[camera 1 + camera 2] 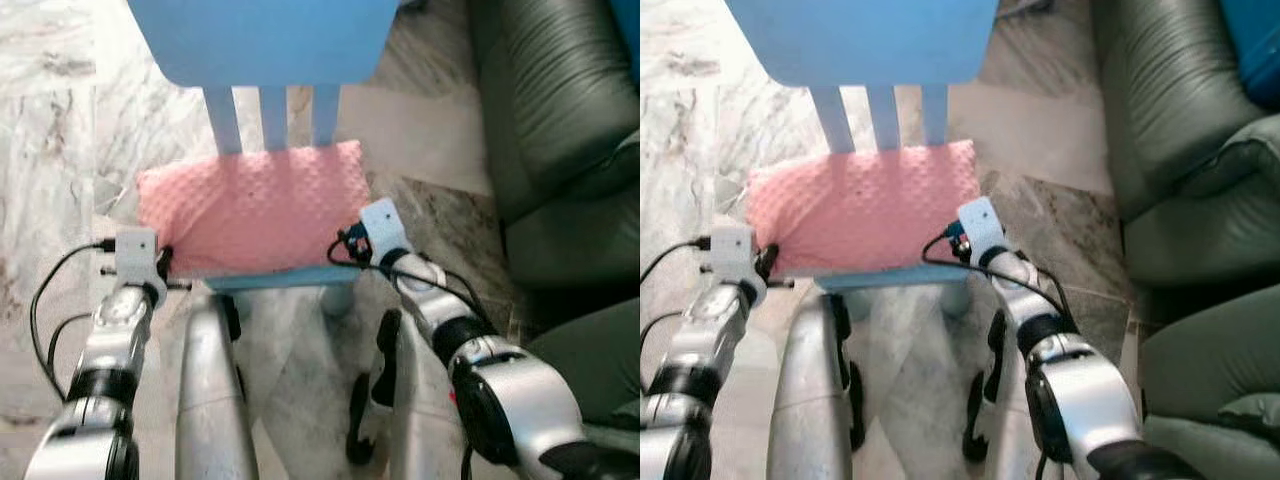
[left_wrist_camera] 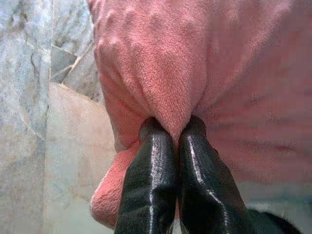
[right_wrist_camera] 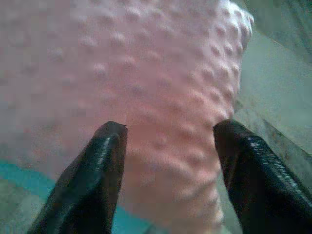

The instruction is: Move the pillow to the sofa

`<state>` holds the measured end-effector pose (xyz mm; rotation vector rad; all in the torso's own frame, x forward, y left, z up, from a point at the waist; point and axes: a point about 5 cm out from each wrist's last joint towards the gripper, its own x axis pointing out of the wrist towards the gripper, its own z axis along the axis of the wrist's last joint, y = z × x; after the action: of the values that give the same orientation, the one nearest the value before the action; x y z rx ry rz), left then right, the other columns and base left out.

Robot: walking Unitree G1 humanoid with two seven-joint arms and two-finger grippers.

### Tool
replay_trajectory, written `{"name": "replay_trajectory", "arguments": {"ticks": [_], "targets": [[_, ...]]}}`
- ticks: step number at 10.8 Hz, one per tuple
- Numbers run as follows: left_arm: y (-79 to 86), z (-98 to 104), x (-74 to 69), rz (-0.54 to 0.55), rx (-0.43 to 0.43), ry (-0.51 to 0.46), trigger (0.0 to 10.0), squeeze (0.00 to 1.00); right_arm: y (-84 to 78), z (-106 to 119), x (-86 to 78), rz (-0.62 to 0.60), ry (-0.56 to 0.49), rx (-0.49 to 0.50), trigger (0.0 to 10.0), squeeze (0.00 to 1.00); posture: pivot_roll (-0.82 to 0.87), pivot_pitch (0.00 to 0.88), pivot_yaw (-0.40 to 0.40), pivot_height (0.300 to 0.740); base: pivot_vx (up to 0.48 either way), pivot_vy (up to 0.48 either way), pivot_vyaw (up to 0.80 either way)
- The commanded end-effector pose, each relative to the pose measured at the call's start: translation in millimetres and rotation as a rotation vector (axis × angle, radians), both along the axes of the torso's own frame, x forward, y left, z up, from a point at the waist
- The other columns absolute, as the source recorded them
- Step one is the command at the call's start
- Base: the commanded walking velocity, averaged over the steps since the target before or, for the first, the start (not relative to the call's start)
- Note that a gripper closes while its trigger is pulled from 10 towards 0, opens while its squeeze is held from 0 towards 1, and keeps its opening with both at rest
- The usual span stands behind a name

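A pink dimpled pillow point(image 1: 250, 208) lies on the seat of a light blue chair point(image 1: 262, 40) right before me. At the pillow's near left corner, my left gripper point(image 2: 174, 130) is shut, pinching a fold of the pink pillow point(image 2: 204, 63) between its black fingers point(image 2: 151, 185). My right gripper point(image 3: 170, 129) is open at the pillow's near right corner, with the pillow point(image 3: 146, 63) bulging between its two fingers point(image 3: 92, 180). The dark green leather sofa point(image 1: 560, 130) stands to the right of the chair.
The chair's slatted back point(image 1: 272, 115) rises just behind the pillow. A marble floor point(image 1: 60, 130) spreads to the left and around the chair. A blue cushion point(image 1: 1252, 50) sits on the sofa at the far right.
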<state>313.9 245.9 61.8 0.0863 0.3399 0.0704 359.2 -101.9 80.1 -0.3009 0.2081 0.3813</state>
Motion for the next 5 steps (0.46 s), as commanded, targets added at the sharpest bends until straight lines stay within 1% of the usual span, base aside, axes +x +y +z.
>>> {"name": "replay_trajectory", "arguments": {"ticks": [1, 2, 3, 4, 5], "targets": [[0.6, -6.1, -8.3, 0.004, -0.015, 0.033, 0.0, 0.00, -1.8, -18.9, -10.6, -0.019, 0.072, -0.011, 10.0, 1.00, 0.20, 0.428, -0.044, 0.532, 0.000, 0.000, 0.00], [-0.3, -4.3, -11.1, 0.001, -0.017, 0.030, 0.0, 0.00, 0.8, -24.4, -14.4, -0.020, 0.082, -0.031, 10.0, 1.00, 0.22, 0.439, -0.042, 0.532, 0.000, 0.000, 0.00], [-0.9, -2.8, -14.1, -0.002, -0.020, 0.028, 0.0, 0.00, 3.7, -29.0, -17.9, -0.013, 0.082, -0.072, 10.0, 1.00, 0.23, 0.447, -0.042, 0.532, 0.000, 0.000, 0.00], [-1.5, -1.6, -18.1, -0.005, -0.022, 0.027, 0.0, 0.00, 4.7, -31.4, -19.7, -0.020, 0.087, -0.073, 10.0, 1.00, 0.23, 0.453, -0.042, 0.532, 0.000, 0.000, 0.00], [-2.9, -0.1, -25.3, -0.010, -0.026, 0.031, 0.0, 0.00, 4.2, -33.7, -21.3, -0.023, 0.074, -0.121, 10.0, 1.00, 0.25, 0.460, -0.044, 0.532, 0.000, 0.000, 0.00]]}}
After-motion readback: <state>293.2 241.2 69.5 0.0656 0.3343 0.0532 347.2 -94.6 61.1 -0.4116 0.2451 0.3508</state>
